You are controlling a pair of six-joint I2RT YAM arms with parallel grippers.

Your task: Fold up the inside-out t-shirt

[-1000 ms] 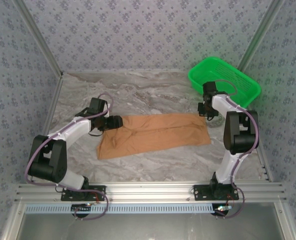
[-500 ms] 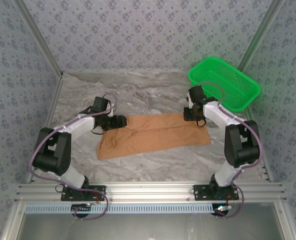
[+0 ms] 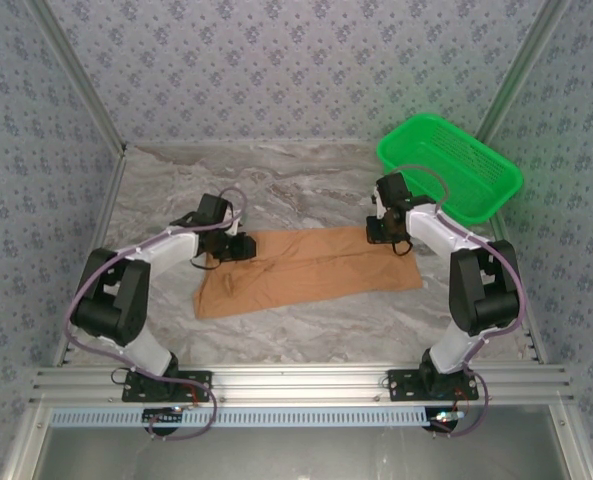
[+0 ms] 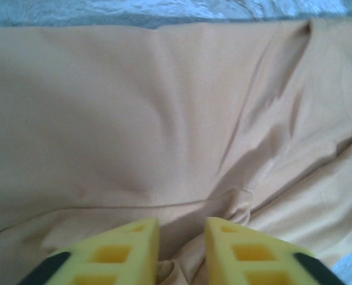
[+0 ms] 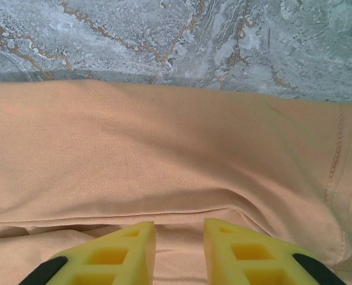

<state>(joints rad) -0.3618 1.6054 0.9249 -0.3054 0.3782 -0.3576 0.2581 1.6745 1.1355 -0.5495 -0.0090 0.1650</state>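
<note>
The inside-out t-shirt (image 3: 311,268) lies flat in the middle of the marbled desk (image 3: 306,190), a little way beyond the two arm bases at the near edge. It is a long, folded strip. Its long axis runs left to right across the desk, slightly tilted, so the left end reaches nearer the bases than the right end does. Which end holds the neck cannot be told.

The left claw (image 3: 238,246) sits over the far left corner of the cloth. In the left wrist view, the left claw (image 4: 181,227) has its yellow fingers (image 4: 128,249) drawn close together, with a small pucker of the t-shirt (image 4: 164,119) just below them. Creases fan away from that spot.

The right claw (image 3: 386,232) sits over the far right corner, so the shirt spans the space between the two claws. In the right wrist view, the right claw (image 5: 178,228) is part open above the cloth (image 5: 164,148). A raised fold runs just ahead of its fingertips (image 5: 235,243), a stitched hem shows at the right, and bare desk (image 5: 223,35) lies beyond.

Farthest away, a green basket (image 3: 451,165) stands at the far right corner, apart from the shirt.
</note>
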